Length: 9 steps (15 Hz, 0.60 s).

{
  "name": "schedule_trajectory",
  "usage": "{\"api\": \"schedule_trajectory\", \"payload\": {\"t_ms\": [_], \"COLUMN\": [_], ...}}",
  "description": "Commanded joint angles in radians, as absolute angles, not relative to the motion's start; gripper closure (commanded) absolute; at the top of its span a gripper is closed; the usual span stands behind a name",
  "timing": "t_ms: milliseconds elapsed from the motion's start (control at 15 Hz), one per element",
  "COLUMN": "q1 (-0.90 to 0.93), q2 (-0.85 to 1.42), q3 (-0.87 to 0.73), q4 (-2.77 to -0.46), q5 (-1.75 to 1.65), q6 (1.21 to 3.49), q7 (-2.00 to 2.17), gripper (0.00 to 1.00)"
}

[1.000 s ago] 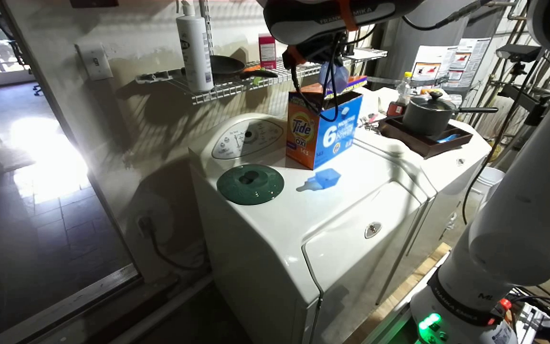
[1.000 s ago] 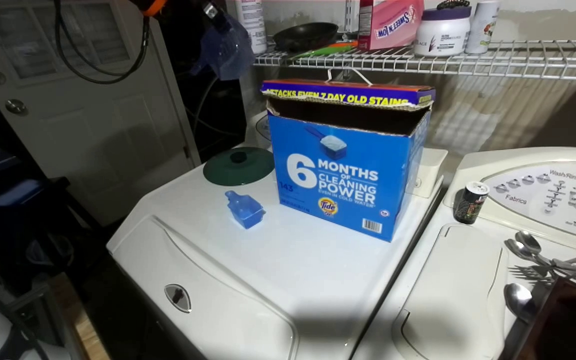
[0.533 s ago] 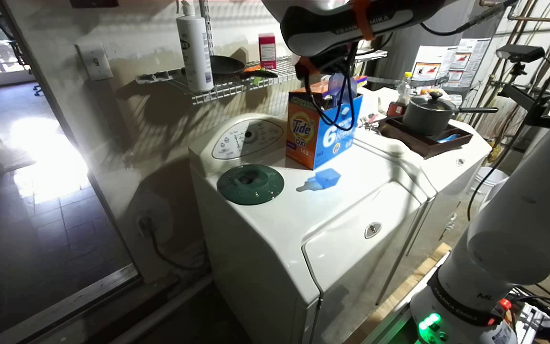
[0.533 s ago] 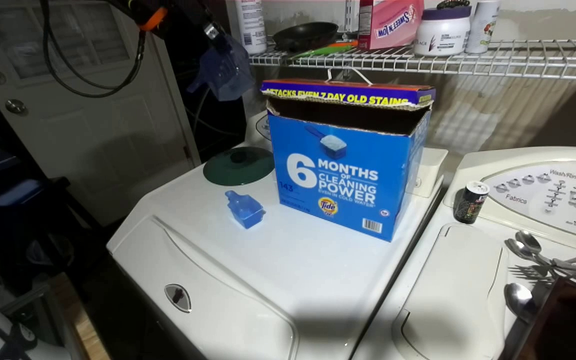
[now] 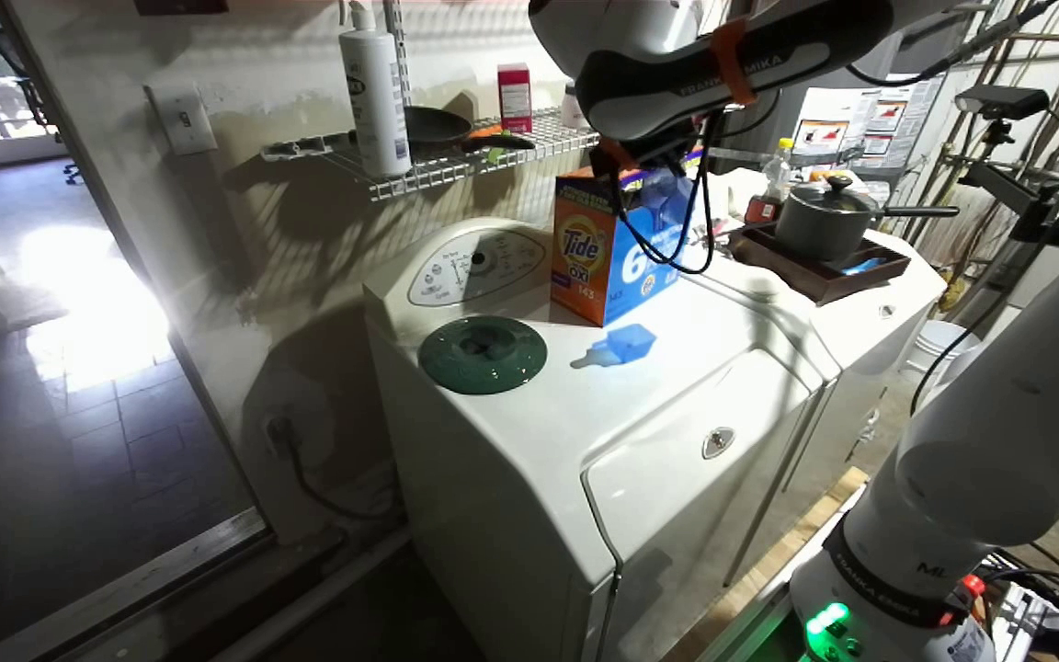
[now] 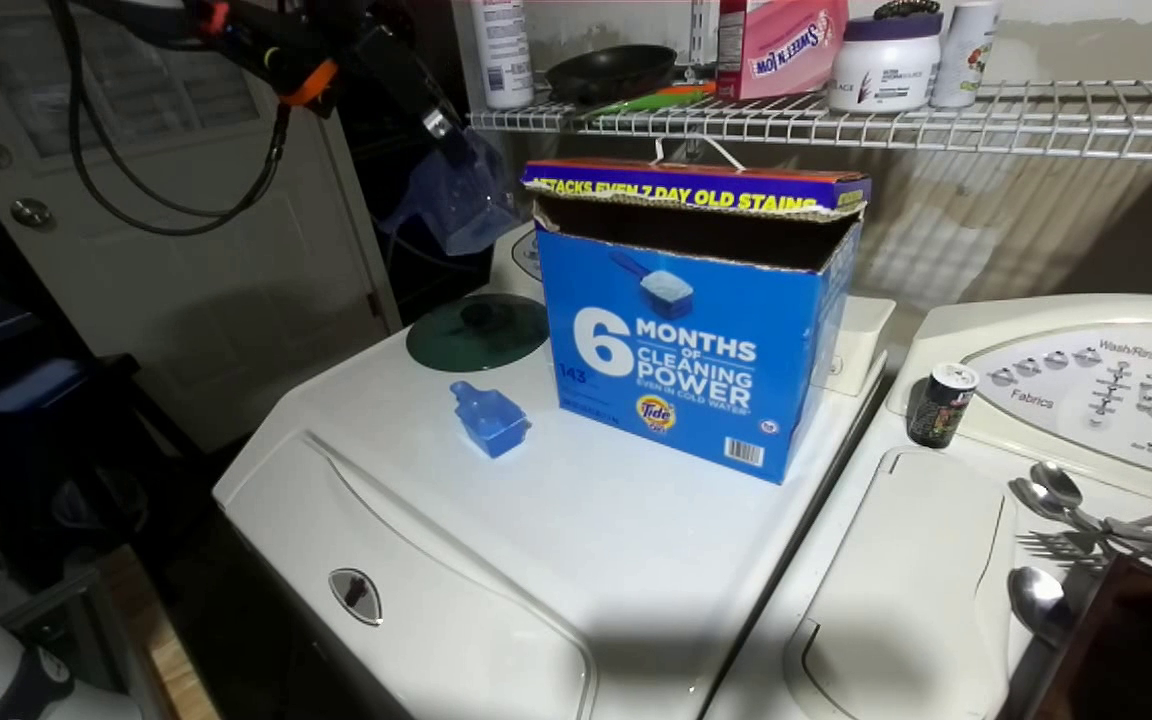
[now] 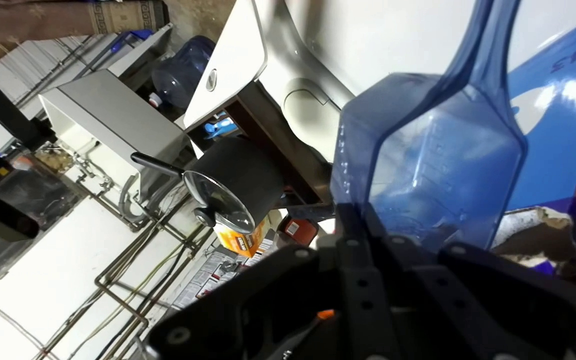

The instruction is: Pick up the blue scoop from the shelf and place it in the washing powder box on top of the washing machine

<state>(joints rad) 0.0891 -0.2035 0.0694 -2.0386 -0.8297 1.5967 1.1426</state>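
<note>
Blue scoop (image 7: 428,160) judged collected: clear of the shelf (image 6: 936,130), clamped at one edge by the gripper (image 7: 360,212) and held outside the washing powder box (image 6: 676,340), near its upper edge; placement outstanding. Box stands open-topped on the washing machine (image 6: 576,530), contents not visible; brown tray (image 5: 796,280) on the neighbouring appliance (image 5: 847,336) carries a lidded pot (image 5: 819,230).

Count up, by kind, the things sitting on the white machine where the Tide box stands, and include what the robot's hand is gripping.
Scoops: 2 (loose blue scoop on the white machine; held blue scoop in the gripper)
Cartons: 1 (Tide carton)
Lids: 1 (green lid)
Total: 4
</note>
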Motion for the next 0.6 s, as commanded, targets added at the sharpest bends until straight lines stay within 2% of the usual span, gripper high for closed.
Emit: {"api": "schedule_trajectory", "payload": {"t_ms": [0,533], "q1": [0.063,0.013], "q2": [-0.271,-0.310], "q3": [0.052,0.027], "q4": [-2.140,-2.209], "q5": [-0.819,-0.863], "q6": [1.704,1.829], "q7": [1.123,1.093], "gripper": [0.99,0.99]}}
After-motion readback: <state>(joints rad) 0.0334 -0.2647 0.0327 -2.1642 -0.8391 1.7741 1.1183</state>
